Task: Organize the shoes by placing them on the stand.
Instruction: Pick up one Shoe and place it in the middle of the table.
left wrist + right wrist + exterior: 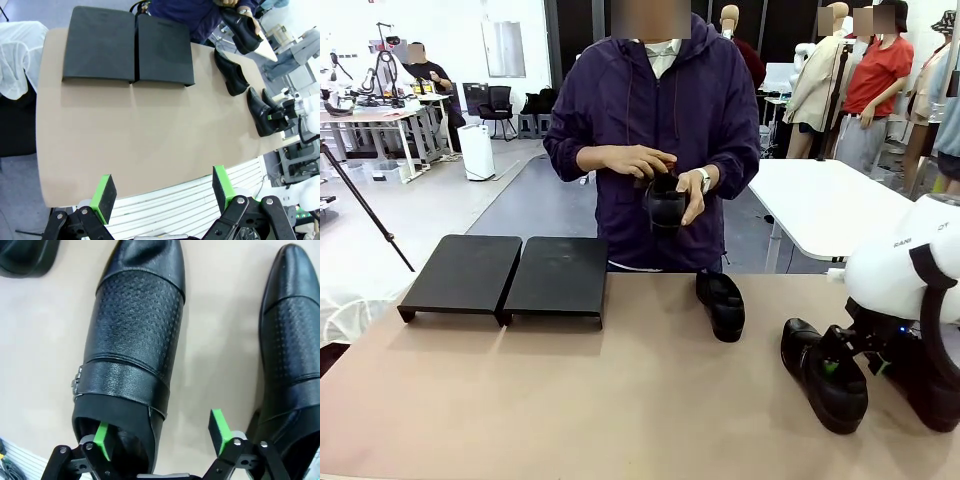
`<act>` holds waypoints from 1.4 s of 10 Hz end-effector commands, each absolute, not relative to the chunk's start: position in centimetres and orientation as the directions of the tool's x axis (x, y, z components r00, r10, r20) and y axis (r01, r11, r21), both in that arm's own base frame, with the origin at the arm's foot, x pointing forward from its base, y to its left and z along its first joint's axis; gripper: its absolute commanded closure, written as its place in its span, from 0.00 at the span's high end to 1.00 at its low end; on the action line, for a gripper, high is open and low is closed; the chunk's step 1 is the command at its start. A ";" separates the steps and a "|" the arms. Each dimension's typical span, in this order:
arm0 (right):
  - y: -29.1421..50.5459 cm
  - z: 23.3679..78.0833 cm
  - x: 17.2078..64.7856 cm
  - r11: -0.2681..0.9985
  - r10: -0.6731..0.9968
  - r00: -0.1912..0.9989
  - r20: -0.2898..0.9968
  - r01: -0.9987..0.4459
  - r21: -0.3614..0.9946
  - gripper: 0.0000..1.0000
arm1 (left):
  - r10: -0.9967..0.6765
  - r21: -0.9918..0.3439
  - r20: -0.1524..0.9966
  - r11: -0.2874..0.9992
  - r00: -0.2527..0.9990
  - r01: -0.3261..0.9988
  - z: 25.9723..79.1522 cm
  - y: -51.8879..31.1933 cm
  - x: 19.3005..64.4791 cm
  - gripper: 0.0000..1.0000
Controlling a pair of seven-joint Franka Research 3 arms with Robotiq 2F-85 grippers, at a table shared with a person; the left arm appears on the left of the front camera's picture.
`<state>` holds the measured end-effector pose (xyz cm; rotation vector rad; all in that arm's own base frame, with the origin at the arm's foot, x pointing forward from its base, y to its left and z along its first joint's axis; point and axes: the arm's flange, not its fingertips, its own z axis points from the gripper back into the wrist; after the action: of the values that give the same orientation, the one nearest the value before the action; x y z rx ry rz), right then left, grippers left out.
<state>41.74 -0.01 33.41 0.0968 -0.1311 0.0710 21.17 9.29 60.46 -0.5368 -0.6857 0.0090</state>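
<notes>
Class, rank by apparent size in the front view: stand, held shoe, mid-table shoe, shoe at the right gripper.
1. stand.
2. shoe at the right gripper, nearest the camera.
3. mid-table shoe and held shoe, about alike.

- Bright, even overhead light; soft shadows lie under the stand [560, 275].
- Glare streaks the nearest shoe [132, 330] (focus is sharp there).
- The table [150, 140] edges bow in the left wrist view.

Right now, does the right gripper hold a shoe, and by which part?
Nothing held yet: right gripper stands open astride the shoe at its side wall, one pad inside the opening.
</notes>
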 end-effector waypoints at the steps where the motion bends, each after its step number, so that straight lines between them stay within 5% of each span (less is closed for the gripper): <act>1: 0.4 33.1 40.9 0.996 0.059 0.991 0.124 -0.067 0.057 0.00 | 0.187 -0.488 0.599 0.856 0.778 0.169 60.7 9.4 21.2 1.00; 10: 0.8 34.1 41.1 0.996 0.070 0.992 0.104 -0.076 0.052 0.00 | 0.187 -0.488 0.599 0.856 0.778 0.169 60.7 9.4 21.2 1.00; 14: -0.5 44.3 38.3 0.998 0.019 0.991 0.132 -0.028 0.063 0.00 | 0.187 -0.488 0.599 0.856 0.778 0.169 60.7 9.4 21.2 1.00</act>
<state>39.58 -0.14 39.58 0.1021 -0.1208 0.0710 21.18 9.29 60.45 -0.5368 -0.6853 0.0091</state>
